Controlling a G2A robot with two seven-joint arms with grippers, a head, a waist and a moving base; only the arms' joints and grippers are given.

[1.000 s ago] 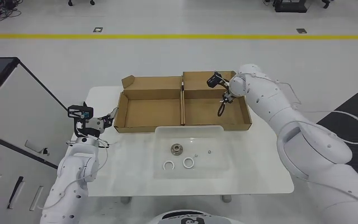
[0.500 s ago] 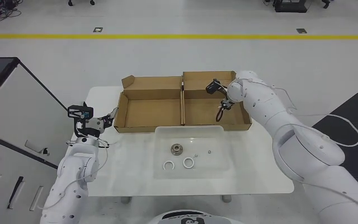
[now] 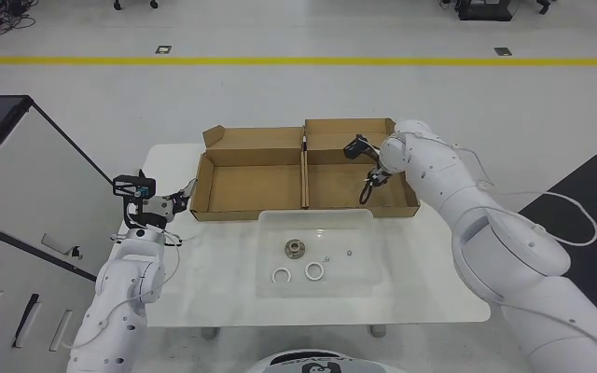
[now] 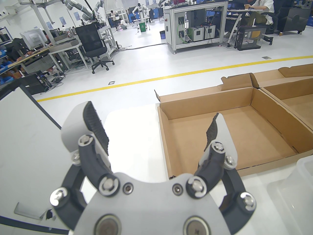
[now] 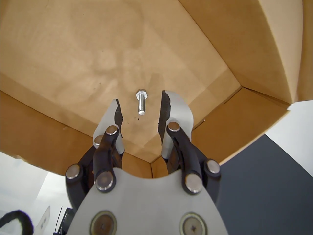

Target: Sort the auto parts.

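Since the bolt (image 5: 141, 101) lies flat on the floor of the right cardboard box (image 5: 73, 37), close to the wall nearest the robot, it looks already sorted. Its long axis runs in line with the right end effector (image 5: 141, 100), head away from the wrist, and it sits in the gap between the released jaws, touching neither. The left end effector (image 4: 152, 111), also spread wide and empty, hangs at the tabletop's (image 3: 438, 280) left edge beside the other box (image 4: 220, 133). The right arm seems nearer the clear bin (image 3: 354, 278).
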